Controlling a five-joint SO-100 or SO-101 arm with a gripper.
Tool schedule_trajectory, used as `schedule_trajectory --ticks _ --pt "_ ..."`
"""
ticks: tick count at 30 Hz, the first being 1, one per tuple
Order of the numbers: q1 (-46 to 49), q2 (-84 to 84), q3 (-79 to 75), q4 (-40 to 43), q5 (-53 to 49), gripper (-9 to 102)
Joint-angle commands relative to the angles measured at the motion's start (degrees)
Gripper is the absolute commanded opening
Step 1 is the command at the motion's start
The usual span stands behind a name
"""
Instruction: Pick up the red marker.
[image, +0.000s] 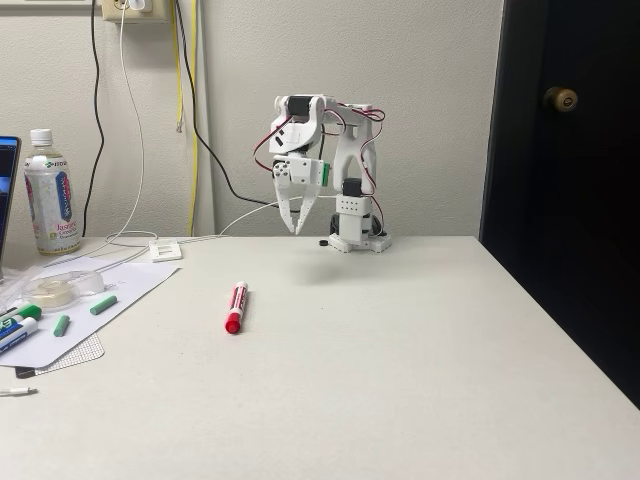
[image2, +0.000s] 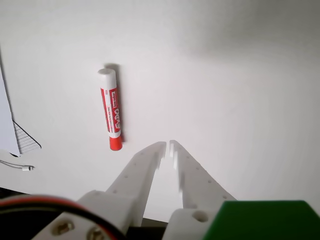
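In the fixed view, the arm (image: 345, 170) stands folded at the far edge of the table (image: 400, 360), its gripper (image: 299, 226) hanging tips-down above the surface, fingers nearly together and holding nothing. The red marker (image: 236, 307) lies flat on the table, nearer the camera and well apart from the gripper. A bottle (image: 52, 192) and a sheet of paper (image: 75, 310) sit at the left.

In the wrist view, the gripper (image2: 167, 145) shows only a narrow gap between its tips. The red marker (image2: 111, 109) lies to their upper left, untouched, its white printed label readable here.
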Motion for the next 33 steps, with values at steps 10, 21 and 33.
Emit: schedule_trajectory --ticks 10,21,33 --pt "-1.93 -2.2 -2.55 -2.02 5.8 0" --pt "0.0 -6.42 -2.55 -11.6 0.18 0" --pt "1.85 -17.58 -18.98 -13.1 -6.42 0"
